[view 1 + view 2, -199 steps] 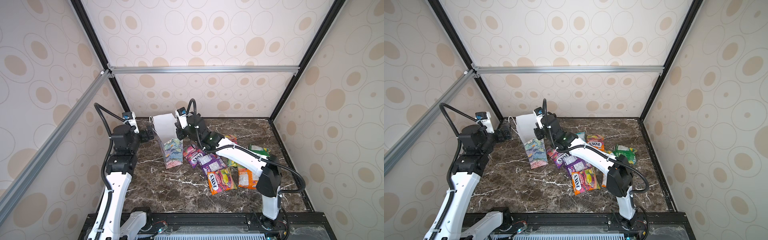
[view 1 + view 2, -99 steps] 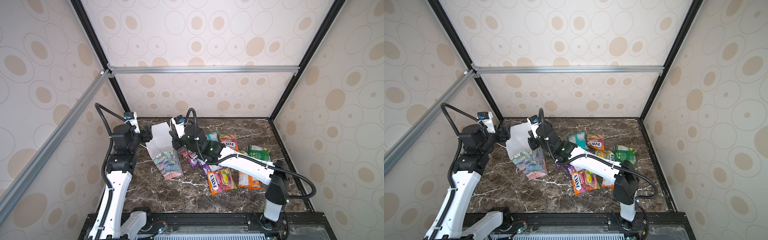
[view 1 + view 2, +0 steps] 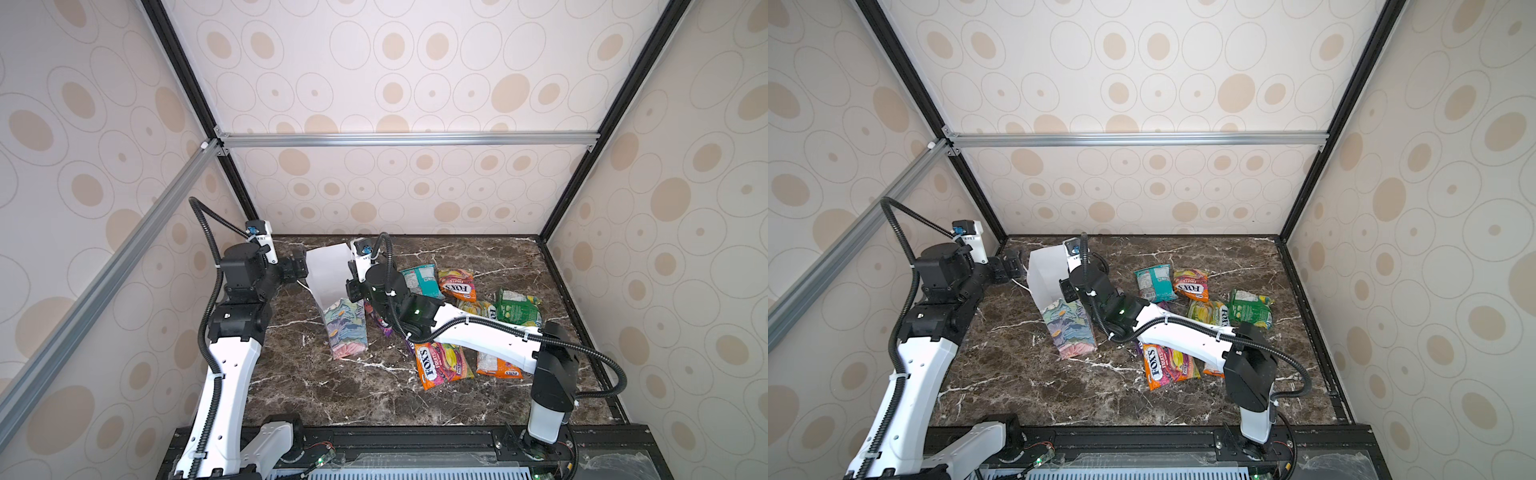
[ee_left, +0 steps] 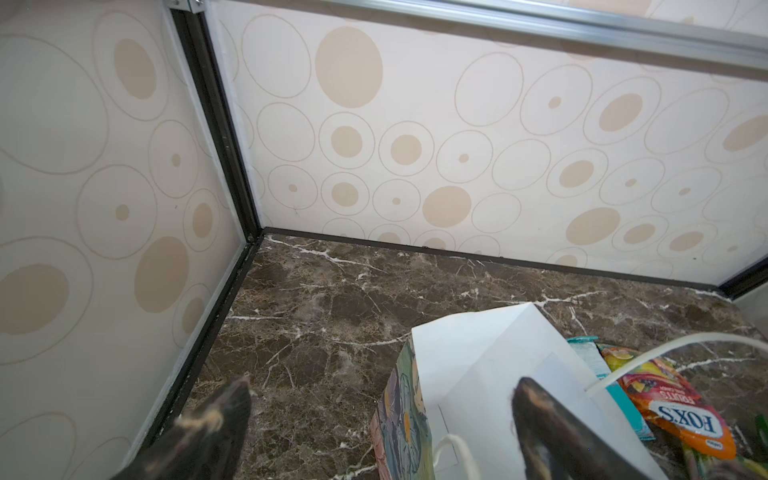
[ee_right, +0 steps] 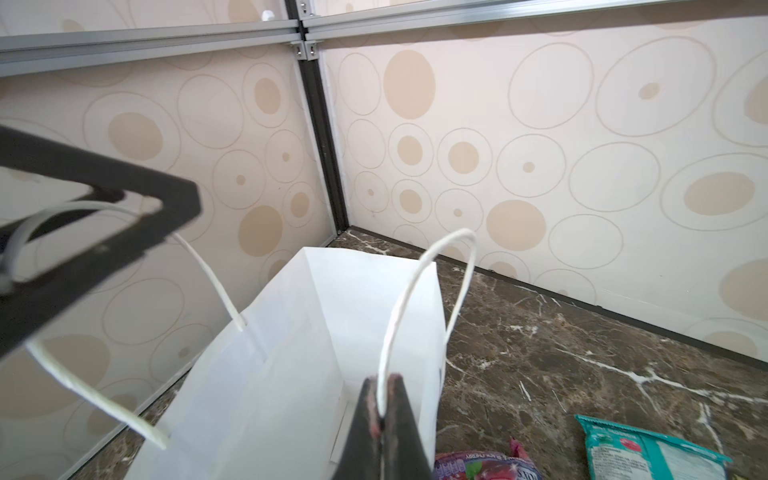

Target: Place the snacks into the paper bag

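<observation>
Pinching a white cord handle [image 5: 459, 233], the right fingers [image 5: 401, 424] are holding the tall floral paper bag [image 3: 347, 328] standing at the worktop's [image 3: 316, 386] ten o'clock for loading glossy candy packets [image 3: 442, 365], left fingers [image 4: 544, 419] hanging released alongside.

Bright, even light with soft shadows; wrist views curve at edges, nearest parts seemingly blurred.

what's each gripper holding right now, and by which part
The right gripper is shut on one white cord handle of the paper bag. The left gripper is open and grips nothing.
</observation>
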